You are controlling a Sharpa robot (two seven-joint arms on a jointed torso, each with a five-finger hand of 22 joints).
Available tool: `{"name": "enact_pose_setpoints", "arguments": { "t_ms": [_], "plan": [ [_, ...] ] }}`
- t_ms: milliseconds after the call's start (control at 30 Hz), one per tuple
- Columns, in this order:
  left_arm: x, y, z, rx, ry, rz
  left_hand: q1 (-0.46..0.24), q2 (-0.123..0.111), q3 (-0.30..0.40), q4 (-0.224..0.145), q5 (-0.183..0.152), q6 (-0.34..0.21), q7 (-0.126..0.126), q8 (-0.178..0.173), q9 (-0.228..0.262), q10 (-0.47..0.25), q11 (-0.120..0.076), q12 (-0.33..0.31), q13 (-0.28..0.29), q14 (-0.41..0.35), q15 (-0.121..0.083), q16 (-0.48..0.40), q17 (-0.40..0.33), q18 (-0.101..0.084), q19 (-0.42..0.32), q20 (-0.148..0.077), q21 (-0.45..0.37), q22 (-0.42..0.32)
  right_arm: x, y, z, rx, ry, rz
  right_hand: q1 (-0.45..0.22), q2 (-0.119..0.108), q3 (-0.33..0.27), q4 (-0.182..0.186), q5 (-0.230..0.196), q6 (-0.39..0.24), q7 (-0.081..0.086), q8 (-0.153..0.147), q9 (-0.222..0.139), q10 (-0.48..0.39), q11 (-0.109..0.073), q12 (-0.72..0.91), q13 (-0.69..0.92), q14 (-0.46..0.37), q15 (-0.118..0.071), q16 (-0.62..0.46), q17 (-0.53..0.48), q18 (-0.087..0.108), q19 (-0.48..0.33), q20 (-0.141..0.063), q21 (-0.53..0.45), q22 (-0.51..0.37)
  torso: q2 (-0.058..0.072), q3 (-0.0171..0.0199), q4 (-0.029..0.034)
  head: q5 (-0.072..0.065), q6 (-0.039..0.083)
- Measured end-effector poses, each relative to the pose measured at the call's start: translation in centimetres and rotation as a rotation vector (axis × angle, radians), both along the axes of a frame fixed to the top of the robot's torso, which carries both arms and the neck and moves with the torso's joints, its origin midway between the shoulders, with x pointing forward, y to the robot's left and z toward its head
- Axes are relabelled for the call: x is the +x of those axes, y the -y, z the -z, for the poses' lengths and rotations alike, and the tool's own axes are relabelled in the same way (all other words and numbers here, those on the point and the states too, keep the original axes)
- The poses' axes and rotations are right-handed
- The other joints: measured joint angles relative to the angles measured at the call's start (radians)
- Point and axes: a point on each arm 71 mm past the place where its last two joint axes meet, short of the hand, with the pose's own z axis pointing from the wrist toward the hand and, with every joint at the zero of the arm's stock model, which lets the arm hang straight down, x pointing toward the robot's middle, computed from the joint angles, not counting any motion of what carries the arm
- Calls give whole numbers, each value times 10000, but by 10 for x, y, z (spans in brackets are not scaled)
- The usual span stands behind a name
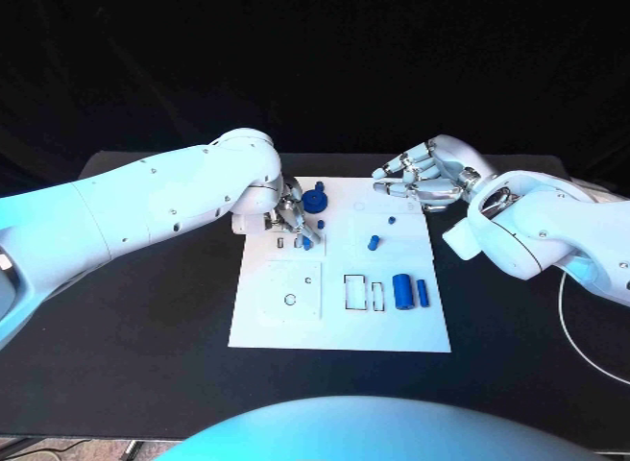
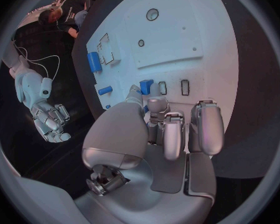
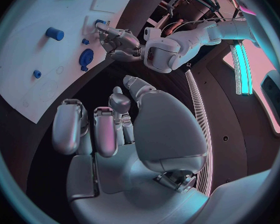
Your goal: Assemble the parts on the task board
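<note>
Parts [image 1: 401, 290] on task board [image 1: 340, 327], mid-table [image 1: 149, 317]

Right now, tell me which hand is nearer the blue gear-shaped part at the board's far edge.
Left. The left hand sits right beside the gear-shaped part, fingers over the task board. The right hand hovers off the board's far right corner.

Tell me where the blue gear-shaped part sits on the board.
In the head view the blue gear-shaped part lies near the far edge of the task board, on its left half, just beside the left hand.

the black bench [image 1: 149, 317] carries the white task board [image 1: 336, 331] at its middle. a thin white cable [image 1: 571, 327] lies on it toward four o'clock of the board.
</note>
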Motion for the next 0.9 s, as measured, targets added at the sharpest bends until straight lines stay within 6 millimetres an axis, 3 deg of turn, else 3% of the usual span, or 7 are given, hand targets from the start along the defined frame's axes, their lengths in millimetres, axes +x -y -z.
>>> {"name": "enact_pose_setpoints", "arguments": {
  "t_ms": [300,400,500,567,633,733,900],
  "plan": [
    [1,0,-2,-42,21,-3,1265,256,976,-958,-50,-217,-105,-69,16,-111,-69,-201,-18,3,-3,0,-1,0,-28,-32,0,-1,0,-1,0,-10,-38,-48,0,0,-28,28,0,0,0,0,0,0,0,0,0,0,0,0,8,0,0,0,0,0,-4,1,10,11,0],
    [1,0,-3,-76,41,-26,1656,264,1284,-657,357,-378,-22,-225,13,-161,-87,-383,-109,24,-24,0,-1,2,2,-74,0,-1,0,-1,0,-13,-46,-57,0,0,-28,28,0,0,0,0,0,0,0,0,0,0,0,0,8,0,0,0,0,0,-4,1,11,12,0],
    [1,0,-3,-112,73,-83,1764,180,1687,-254,504,-415,-16,-288,23,-163,-86,-483,-177,24,-24,0,-1,1,2,-74,0,-2,0,-1,1,-18,-53,-64,0,0,-28,28,-1,0,0,0,0,0,0,0,0,0,0,0,7,0,0,0,0,1,-2,1,10,11,0],
    [1,0,-2,-136,91,-134,1463,-146,2410,224,511,-408,23,-268,210,-162,-84,-539,-193,24,-24,0,-1,0,2,-74,0,-2,0,-1,1,-20,-58,-70,0,0,-28,28,-1,0,0,0,0,0,0,0,0,0,0,0,7,0,0,0,0,0,-2,1,10,11,0],
    [1,-2,-1,-182,108,-207,1079,-585,3419,62,511,-408,23,-150,297,-126,-49,-554,-206,24,-23,0,-1,1,1,-73,0,-2,0,-1,1,-22,-64,-78,0,0,-28,28,-1,0,0,0,0,0,0,0,0,0,0,0,7,1,0,0,0,1,-2,1,10,11,0],
    [1,-5,-1,-255,118,-339,613,-983,4399,-161,512,-408,24,-75,463,-122,-44,-554,-206,-18,18,0,-2,1,1,-73,0,-2,0,-1,1,-26,-75,-83,0,0,-28,28,-1,0,0,0,0,0,0,0,0,0,0,0,7,0,0,0,0,0,-2,1,10,20,0],
    [-1,-15,-1,-416,131,-593,23,-1337,5410,-460,512,-408,24,83,648,-53,21,-554,-185,-17,17,0,-2,0,1,-73,0,-3,1,-1,1,-30,-95,-85,0,0,-28,28,-1,0,0,0,0,0,0,0,0,0,0,0,6,0,0,0,0,1,-1,8,22,33,0]
  ]
}}
